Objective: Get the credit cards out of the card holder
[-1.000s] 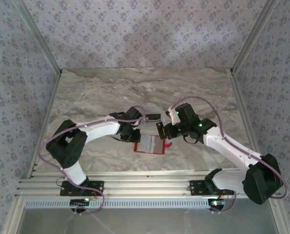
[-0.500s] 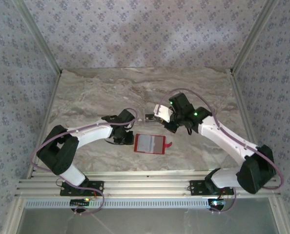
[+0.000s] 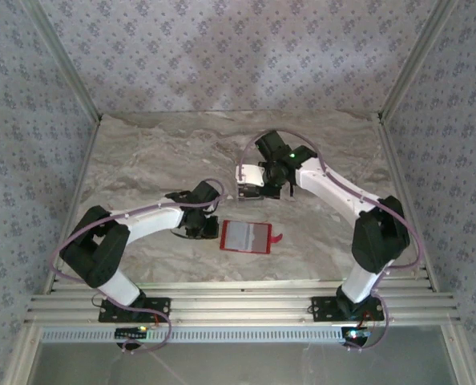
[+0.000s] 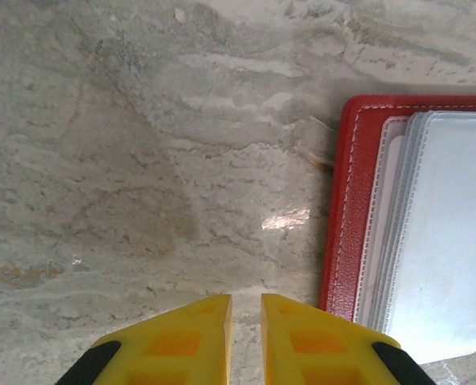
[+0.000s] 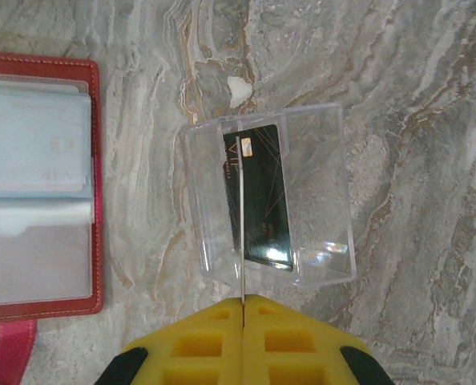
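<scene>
Looking at the card holder (image 3: 246,237), spread open and flat on the marble table (image 3: 142,152), pale sleeves up. Just beyond it, over the clear tray (image 5: 322,192), a credit card (image 5: 241,216) on edge, pinched tight in the right gripper (image 5: 243,301). Flat inside that tray, a dark card (image 5: 266,200). Off to the holder's left, just beside its red edge, the left gripper (image 4: 246,298), fingers nearly together with a slim gap, gripping nothing.
</scene>
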{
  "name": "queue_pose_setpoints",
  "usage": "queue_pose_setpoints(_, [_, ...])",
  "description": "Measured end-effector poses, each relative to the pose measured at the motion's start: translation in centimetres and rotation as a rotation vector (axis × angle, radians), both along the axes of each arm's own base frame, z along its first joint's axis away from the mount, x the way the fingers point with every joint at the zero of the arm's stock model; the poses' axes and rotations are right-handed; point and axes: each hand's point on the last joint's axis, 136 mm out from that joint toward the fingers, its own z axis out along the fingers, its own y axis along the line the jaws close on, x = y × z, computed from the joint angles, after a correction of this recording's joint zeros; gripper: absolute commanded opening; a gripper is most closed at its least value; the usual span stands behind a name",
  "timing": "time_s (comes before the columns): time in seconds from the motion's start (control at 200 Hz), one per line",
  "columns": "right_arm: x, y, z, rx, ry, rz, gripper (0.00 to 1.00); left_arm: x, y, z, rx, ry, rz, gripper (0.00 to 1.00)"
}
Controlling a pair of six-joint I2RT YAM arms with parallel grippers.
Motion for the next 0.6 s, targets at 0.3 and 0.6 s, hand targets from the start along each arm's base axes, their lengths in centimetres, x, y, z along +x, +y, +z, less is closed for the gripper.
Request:
queue_pose_setpoints(0.3, [1.1,0.3,-2.4,-0.078,0.049,0.038,0.0,-0.1,0.0,0.0,-0.01,0.001,-0.002,0.18])
queue_pose_setpoints(0.6, [2.0,0.8,-3.4,-0.113,0.075,0.06,0.0,-0.1,-0.1,0.6,-0.029,-0.01,0.001,0.18])
